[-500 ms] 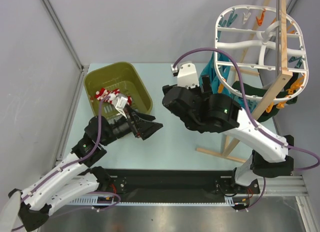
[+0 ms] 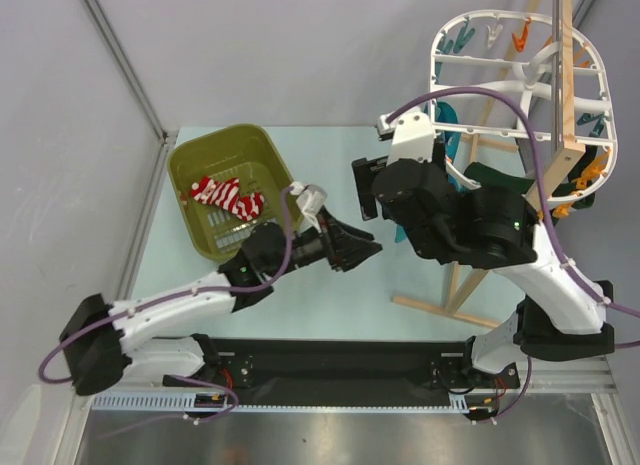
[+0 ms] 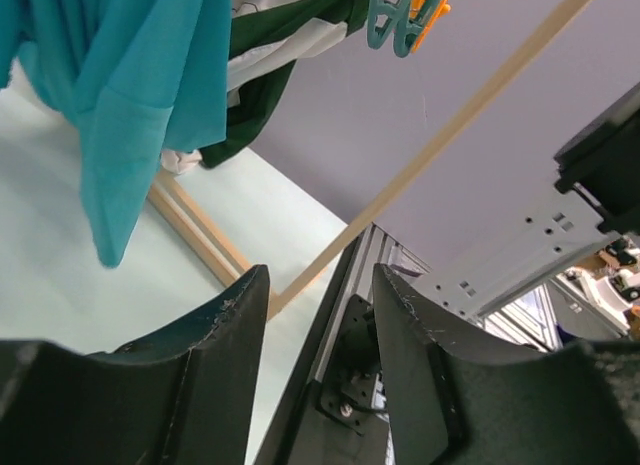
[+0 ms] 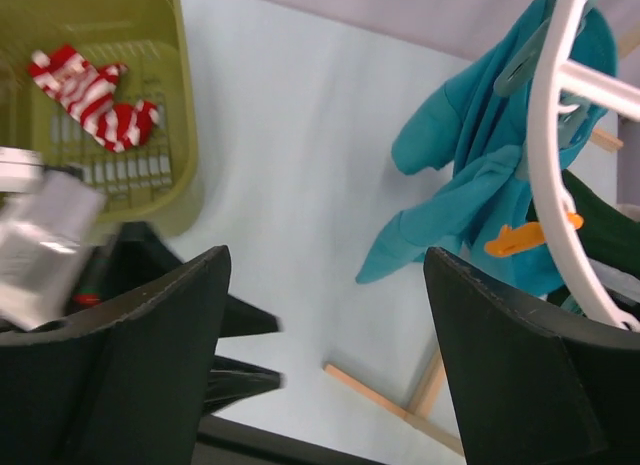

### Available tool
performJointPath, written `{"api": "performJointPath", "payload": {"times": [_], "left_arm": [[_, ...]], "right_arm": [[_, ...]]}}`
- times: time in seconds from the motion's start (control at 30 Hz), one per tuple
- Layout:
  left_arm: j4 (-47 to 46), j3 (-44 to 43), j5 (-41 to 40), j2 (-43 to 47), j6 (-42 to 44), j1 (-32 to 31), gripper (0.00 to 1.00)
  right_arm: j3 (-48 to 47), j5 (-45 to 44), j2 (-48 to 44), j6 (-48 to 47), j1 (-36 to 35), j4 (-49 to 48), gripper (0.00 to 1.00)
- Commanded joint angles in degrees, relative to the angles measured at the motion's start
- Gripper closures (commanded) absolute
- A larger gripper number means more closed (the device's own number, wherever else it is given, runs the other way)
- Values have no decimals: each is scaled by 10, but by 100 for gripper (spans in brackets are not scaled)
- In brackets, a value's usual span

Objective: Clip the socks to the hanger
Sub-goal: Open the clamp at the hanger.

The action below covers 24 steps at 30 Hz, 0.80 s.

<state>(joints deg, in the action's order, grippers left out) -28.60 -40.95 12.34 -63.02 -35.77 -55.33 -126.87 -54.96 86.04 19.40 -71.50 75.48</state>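
The red-and-white striped socks (image 2: 228, 197) lie inside the olive basket (image 2: 190, 165), and the right wrist view shows these socks (image 4: 95, 95) too. The hanger (image 2: 452, 93), a white oval frame with teal and orange clips, hangs at the upper right from the wooden stand; part of the hanger's rim (image 4: 548, 155) runs past my right gripper. My left gripper (image 2: 365, 247) is over the middle of the table, open and empty, pointing right, and its wrist view shows that left gripper (image 3: 320, 270) with nothing between the jaws. My right gripper (image 4: 328, 253) is wide open and empty, above the table beside the hanger.
Teal cloths (image 4: 470, 185) and a dark green cloth (image 2: 500, 180) hang from the hanger's clips. The wooden stand (image 2: 565, 75) has base bars (image 2: 440, 310) lying on the table at the right. The basket stands at the back left, by the grey wall.
My left gripper has swung right from beside the basket to the table's middle, still empty. The right arm has shifted right and back towards the hanger. The socks now show fully in the basket.
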Motion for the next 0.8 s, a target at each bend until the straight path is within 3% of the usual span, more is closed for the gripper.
{"api": "performJointPath", "payload": {"times": [0.0,0.1,0.23,0.5,0.77], "left_arm": [[-117,-72,18,-74,31,-15,48],[-149,-146,47,-154,26,-20,47],[-266,-178,65,-216,16,-21,48],[-223,-328,95,-331,37,-21,49],[-145,-374,64,-355,76,-21,56]], "right_arm": [[-46,-8,-19,-20,-4,-17,17],[-60,-20,-27,-20,-7,-23,21],[-61,-17,-40,-21,-14,-34,29],[-61,-18,-60,-2,-22,-19,34],[-41,-18,-83,-9,-39,-37,34]]}}
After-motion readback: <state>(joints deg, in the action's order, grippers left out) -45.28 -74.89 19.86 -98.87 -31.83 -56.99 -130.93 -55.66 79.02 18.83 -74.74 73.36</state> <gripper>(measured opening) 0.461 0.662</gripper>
